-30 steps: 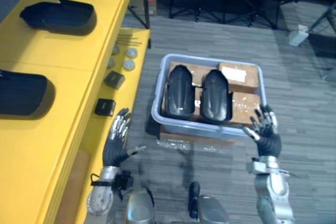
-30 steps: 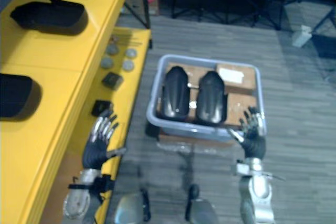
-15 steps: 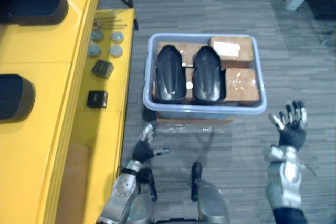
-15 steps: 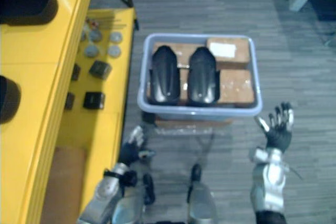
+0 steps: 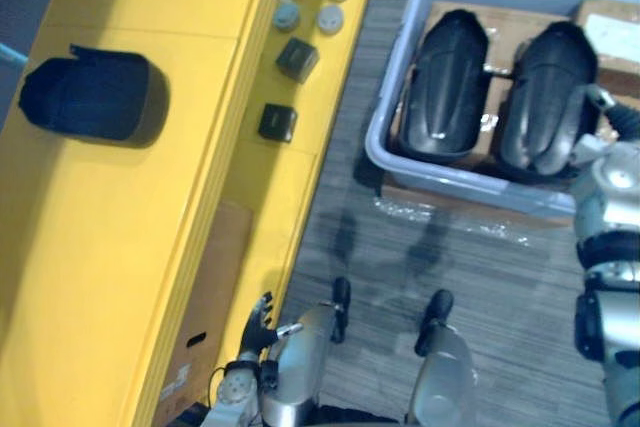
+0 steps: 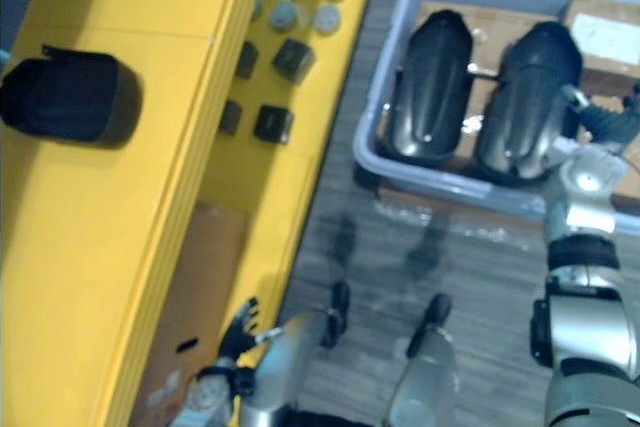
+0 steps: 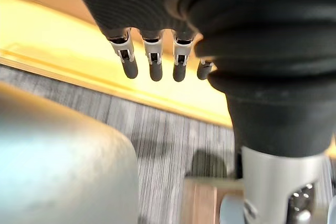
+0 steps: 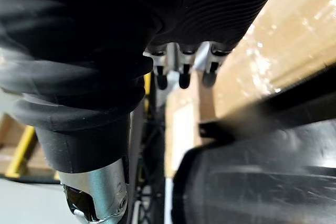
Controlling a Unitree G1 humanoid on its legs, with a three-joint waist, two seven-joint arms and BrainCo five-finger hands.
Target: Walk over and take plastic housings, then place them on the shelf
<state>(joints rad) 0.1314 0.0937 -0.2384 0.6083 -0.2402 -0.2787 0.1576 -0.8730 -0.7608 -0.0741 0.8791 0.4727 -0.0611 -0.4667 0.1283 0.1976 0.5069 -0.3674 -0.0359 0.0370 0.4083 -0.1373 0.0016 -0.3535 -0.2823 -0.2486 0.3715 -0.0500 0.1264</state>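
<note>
Hovering right hand, fingers straight and empty, at the right housing lying in bin, left hand hanging open and empty by shelf, probably risking the glossy curved shell slipping from a one-handed grab or catching the bin wall.

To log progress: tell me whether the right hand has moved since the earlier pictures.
Yes. The right hand was outside the bin, off its near right corner; now it is over the bin, at the right housing.
</note>
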